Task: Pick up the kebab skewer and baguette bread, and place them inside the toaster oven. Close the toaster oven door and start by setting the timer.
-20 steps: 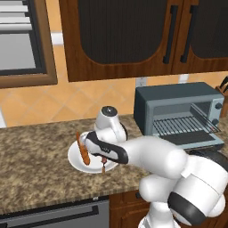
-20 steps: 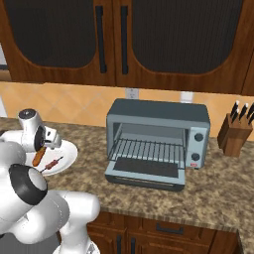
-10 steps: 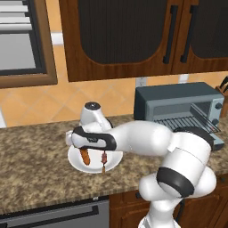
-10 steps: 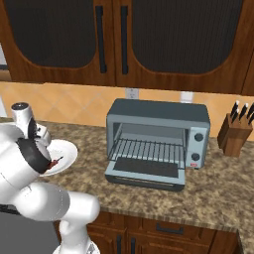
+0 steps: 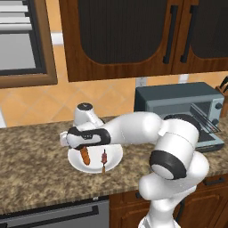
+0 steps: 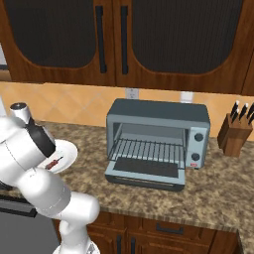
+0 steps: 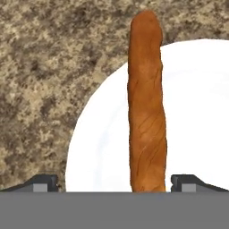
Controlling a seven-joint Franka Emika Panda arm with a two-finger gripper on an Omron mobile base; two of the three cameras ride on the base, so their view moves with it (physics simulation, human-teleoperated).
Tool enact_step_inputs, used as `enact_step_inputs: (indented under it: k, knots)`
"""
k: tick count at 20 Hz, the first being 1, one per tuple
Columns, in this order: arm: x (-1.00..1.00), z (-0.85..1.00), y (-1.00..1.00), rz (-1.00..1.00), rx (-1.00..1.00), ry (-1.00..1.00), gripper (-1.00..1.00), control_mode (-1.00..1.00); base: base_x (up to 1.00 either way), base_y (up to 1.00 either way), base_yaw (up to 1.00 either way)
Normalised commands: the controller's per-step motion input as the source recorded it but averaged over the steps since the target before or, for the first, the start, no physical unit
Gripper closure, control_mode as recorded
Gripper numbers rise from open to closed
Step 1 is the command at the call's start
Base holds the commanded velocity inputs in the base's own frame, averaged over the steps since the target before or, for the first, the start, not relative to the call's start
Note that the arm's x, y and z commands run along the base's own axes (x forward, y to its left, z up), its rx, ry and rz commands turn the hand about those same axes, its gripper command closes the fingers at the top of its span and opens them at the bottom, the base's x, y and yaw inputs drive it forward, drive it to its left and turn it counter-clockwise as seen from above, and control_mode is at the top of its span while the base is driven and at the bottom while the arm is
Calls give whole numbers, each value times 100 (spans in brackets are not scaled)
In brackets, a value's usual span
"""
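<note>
The baguette bread (image 5: 85,157) lies on a white plate (image 5: 114,153), and beside it, to the right, is the kebab skewer (image 5: 104,159). My gripper (image 5: 81,147) hangs open above the bread's middle. In the hand view the baguette bread (image 7: 146,103) runs lengthwise between the fingertips (image 7: 42,183), nearer the right one, untouched, over the plate (image 7: 197,112). The toaster oven (image 6: 158,130) stands to the right with its door (image 6: 144,171) folded down and the wire rack showing. The skewer (image 6: 53,162) peeks past my arm on the plate (image 6: 69,149).
A wooden knife block (image 6: 234,134) stands right of the oven. Dark wood cabinets hang above the granite counter (image 6: 213,193). A window with blinds sits in the wall at upper left. My arm stretches across the counter in front of the toaster oven (image 5: 178,104).
The arm has swung left, carrying the hand from over the skewer side of the plate to over the baguette. The jaws stayed open.
</note>
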Motion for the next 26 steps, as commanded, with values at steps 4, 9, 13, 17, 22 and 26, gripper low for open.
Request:
enact_step_inputs:
  k: [4, 9, 13, 17, 22, 26]
  knots:
    - [32, -11, -35, 0, 0, 0, -100, -100, 0, 0, 0]
    - [1, -16, -11, 0, 0, 2, -100, -100, 0, 0, 0]
    - [0, -32, 0, 0, 0, 2, -100, -100, 0, 0, 0]
    - [0, -29, 0, 0, 0, 0, -100, -100, 0, 0, 0]
    - [0, -25, 0, 0, 0, 0, -100, -100, 0, 0, 0]
    - [0, -15, 0, 0, 0, 0, -100, -100, 0, 0, 0]
